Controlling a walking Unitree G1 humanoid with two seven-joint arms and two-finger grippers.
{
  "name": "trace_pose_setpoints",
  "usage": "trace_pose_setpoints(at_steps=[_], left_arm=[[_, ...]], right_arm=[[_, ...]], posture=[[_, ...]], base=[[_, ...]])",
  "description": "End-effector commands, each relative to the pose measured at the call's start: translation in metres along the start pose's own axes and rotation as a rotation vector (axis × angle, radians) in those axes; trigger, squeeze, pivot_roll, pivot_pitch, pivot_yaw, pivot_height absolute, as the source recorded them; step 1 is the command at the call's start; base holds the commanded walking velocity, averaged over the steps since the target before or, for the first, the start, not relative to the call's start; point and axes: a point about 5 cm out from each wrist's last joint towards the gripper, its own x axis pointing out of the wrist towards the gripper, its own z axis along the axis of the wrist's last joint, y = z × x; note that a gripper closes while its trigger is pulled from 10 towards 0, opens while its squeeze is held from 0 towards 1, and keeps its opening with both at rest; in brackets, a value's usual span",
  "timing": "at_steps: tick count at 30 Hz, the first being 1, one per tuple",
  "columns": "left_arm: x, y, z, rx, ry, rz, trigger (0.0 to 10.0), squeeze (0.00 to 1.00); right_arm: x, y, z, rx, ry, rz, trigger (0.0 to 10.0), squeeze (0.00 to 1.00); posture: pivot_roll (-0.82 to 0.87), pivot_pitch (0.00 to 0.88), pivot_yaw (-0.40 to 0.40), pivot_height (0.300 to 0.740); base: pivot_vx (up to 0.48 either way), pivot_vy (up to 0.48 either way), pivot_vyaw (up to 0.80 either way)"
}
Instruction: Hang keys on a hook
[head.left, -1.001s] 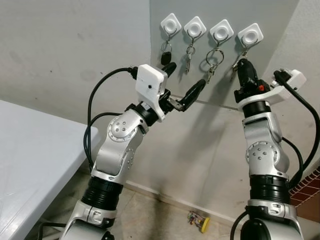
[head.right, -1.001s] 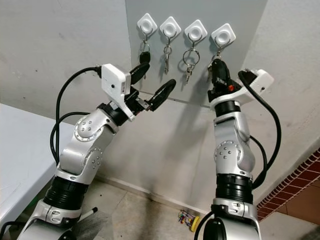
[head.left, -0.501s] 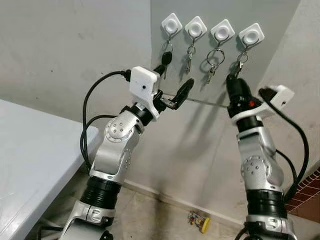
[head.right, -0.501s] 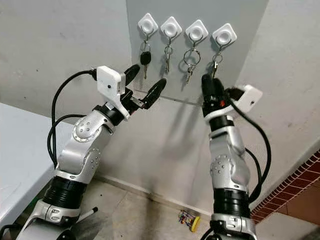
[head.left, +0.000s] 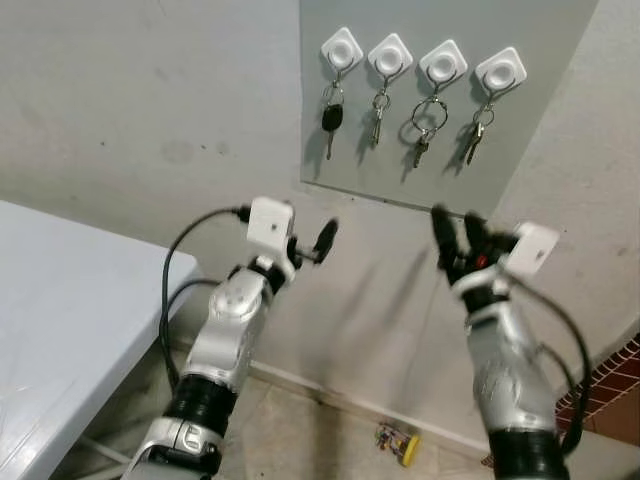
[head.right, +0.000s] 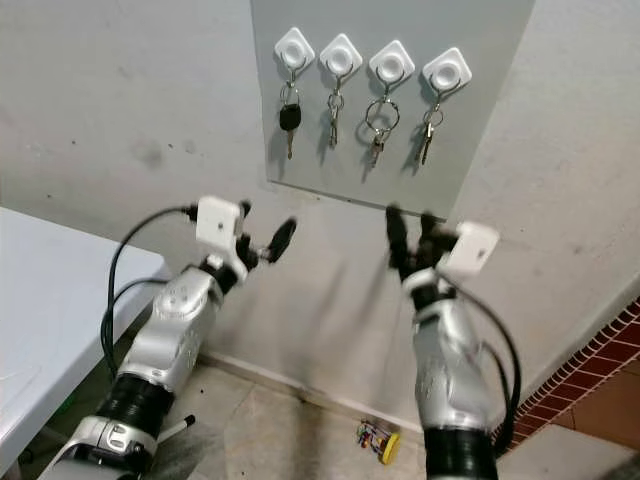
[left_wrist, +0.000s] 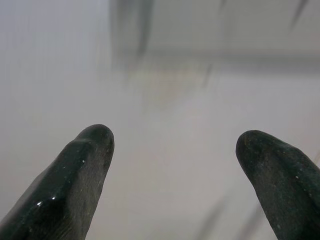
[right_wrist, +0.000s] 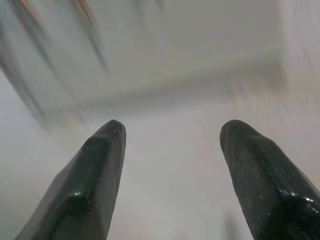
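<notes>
On wall hooks: keys (head.left: 476, 132) hanging, well above right pincer (head.left: 455, 232) and left pincer (head.left: 305, 238), both spread, empty.

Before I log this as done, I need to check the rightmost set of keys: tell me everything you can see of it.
The rightmost keys hang from the last of four white square hooks on the grey wall panel. A small metal ring links to the hook, and two or so slim metal keys dangle below, slightly tilted. Nothing else touches them; the right gripper is open, below the panel and clear of them.
</notes>
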Motion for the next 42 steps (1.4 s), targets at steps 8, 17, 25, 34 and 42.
trace_pose_setpoints(at_steps=[8,17,25,34,42], left_arm=[[-0.025,0.017,-0.065,0.050,0.222,0.136,10.0,0.00],[-0.064,0.007,-0.124,-0.034,0.486,0.099,10.0,0.00],[-0.095,0.000,-0.155,-0.086,0.639,0.094,10.0,0.00],[-0.126,-0.005,-0.178,-0.059,0.776,0.092,10.0,0.00],[-0.145,-0.002,-0.188,-0.042,0.841,0.107,10.0,0.00]], right_arm=[[-0.029,-0.022,-0.057,-0.123,0.205,-0.072,10.0,1.00],[-0.085,-0.044,-0.121,-0.251,0.542,-0.151,10.0,1.00],[-0.123,-0.053,-0.146,-0.274,0.730,-0.198,10.0,1.00],[-0.177,-0.066,-0.165,-0.315,0.946,-0.278,10.0,1.00],[-0.210,-0.071,-0.172,-0.287,1.046,-0.338,10.0,1.00]], posture=[[-0.05,0.000,0.026,0.740],[-0.05,0.000,0.026,0.740],[-0.05,0.000,0.026,0.740],[-0.05,0.000,0.022,0.740],[-0.05,0.000,0.021,0.740]], base=[[0.000,0.000,0.00],[0.000,0.000,0.00],[0.000,0.000,0.00],[0.000,0.000,0.00],[0.000,0.000,0.00]])
